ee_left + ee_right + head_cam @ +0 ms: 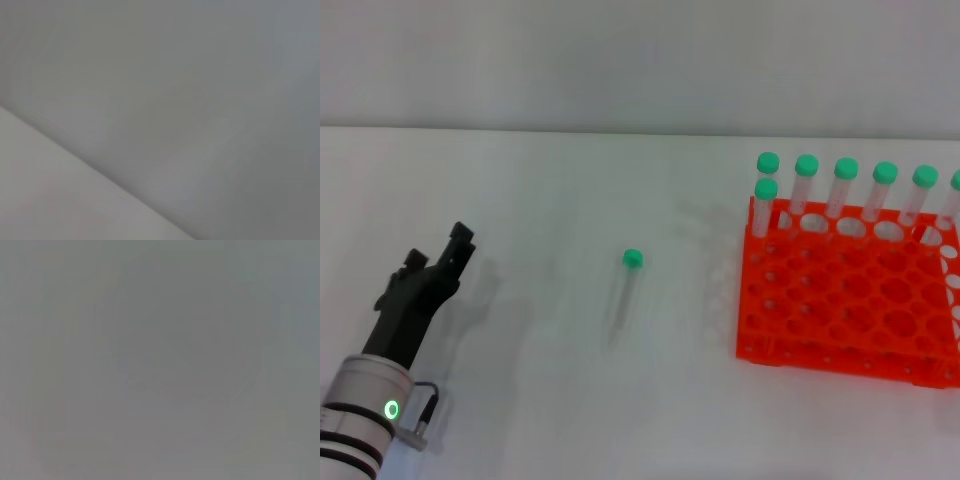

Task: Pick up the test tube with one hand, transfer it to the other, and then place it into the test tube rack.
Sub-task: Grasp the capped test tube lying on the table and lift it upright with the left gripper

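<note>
The test tube (623,293) lies on the white table (540,400) near the middle, its green cap (632,259) pointing away from me. My left gripper (458,243), black on a white arm with a green light ring (391,409), hovers at the lower left, well to the left of the tube and holding nothing. The orange test tube rack (850,310) stands at the right. My right gripper is out of view. The left wrist view shows only bare table and wall; the right wrist view shows only plain grey.
Several green-capped tubes (844,185) stand upright in the rack's back row, one more (765,200) at its left corner. The table's far edge meets a grey wall (620,60).
</note>
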{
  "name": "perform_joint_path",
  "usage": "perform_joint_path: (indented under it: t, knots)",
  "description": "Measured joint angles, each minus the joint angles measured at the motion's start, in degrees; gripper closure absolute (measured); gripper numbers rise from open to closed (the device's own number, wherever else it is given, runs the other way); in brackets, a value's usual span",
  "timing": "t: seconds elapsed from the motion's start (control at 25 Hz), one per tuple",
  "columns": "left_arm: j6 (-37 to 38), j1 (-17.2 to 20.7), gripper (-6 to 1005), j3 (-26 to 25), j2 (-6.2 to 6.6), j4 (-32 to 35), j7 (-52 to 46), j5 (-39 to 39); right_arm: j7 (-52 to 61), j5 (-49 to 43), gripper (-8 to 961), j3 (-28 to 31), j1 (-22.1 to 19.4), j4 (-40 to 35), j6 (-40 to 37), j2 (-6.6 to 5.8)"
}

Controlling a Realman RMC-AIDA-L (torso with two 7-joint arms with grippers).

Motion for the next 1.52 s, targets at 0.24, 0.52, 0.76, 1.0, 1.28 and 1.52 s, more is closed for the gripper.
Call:
perform_joint_path:
  t: [0.24,0.52,0.76,1.0,1.28,1.52]
  knots:
    - [2.3,-3.8,130,0.7,3.03,-3.6,-15.8,9.6,0.0,-0.3,97,-0.3,-0.3,0.0,0.2,-0.03]
    - [6.9,-14.3,139,1.0,8.09,-18.6,-44.9,30.0,0.0,-0.4,97,-0.9,0.0,0.1,0.2,-0.03]
    - [16.9,-26.4,147,10.7,8.71,-41.0,-67.9,39.5,0.0,-0.4,98,-1.4,0.6,0.1,-0.1,-0.16]
    - [18.2,-38.9,154,11.3,9.95,-49.9,-84.7,65.5,0.0,-0.5,99,-1.9,1.7,0.1,-0.2,-0.26]
    - [17.6,-50.9,163,11.3,8.82,-50.7,-103.7,93.5,0.0,-0.5,99,-1.9,2.3,0.1,-0.4,-0.27]
    - [16.9,-57.6,170,11.3,6.06,-48.6,-111.7,106.1,0.2,-0.5,100,-2.1,2.8,0.1,-0.9,-0.27]
